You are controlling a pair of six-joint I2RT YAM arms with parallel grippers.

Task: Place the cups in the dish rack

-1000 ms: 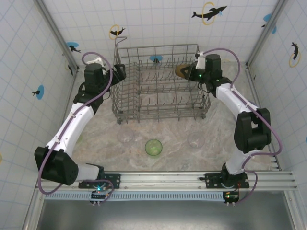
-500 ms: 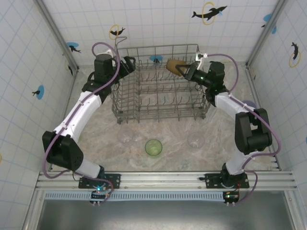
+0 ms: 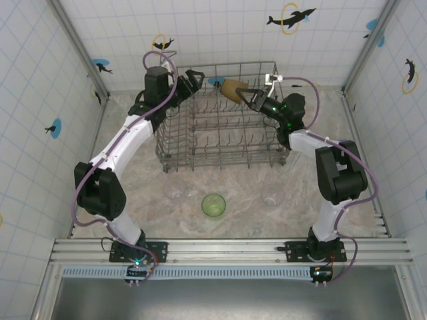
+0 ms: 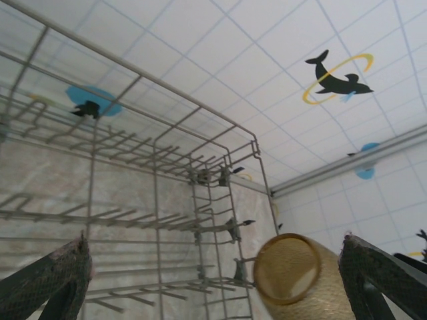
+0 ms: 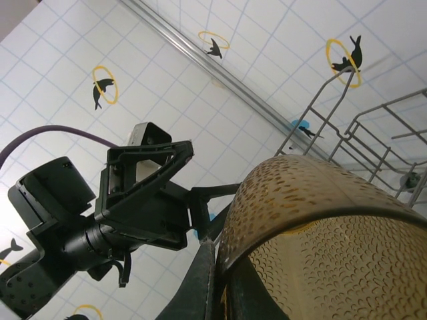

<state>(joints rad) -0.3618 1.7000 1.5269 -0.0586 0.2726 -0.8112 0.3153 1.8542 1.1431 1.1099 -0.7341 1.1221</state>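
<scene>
**Q:** What has changed?

**A:** Both arms have swung inward since a second ago. The right gripper [image 3: 248, 95], then at the far right corner of the dish rack [image 3: 227, 65], now hangs over the middle of its far rim. The left gripper [image 3: 195, 79] has come in from outside the rack's left wall to face it.

**Q:** Where is the cup?

**A:** The amber cup [image 3: 231, 88] is clenched in the right gripper's fingers, in the air just above the rack's far rim.

**Q:** And the left gripper?

**A:** Its fingers are spread wide, grasping nothing. The cup lies just ahead of them, off-centre, between the two grippers.

**Q:** Which way does the cup lie?

**A:** It lies on its side. Its long axis runs roughly along the far rim, with one round end aimed at the left gripper; mouth or base, I cannot tell. The right arm is nearer, since it has the cup.
</scene>
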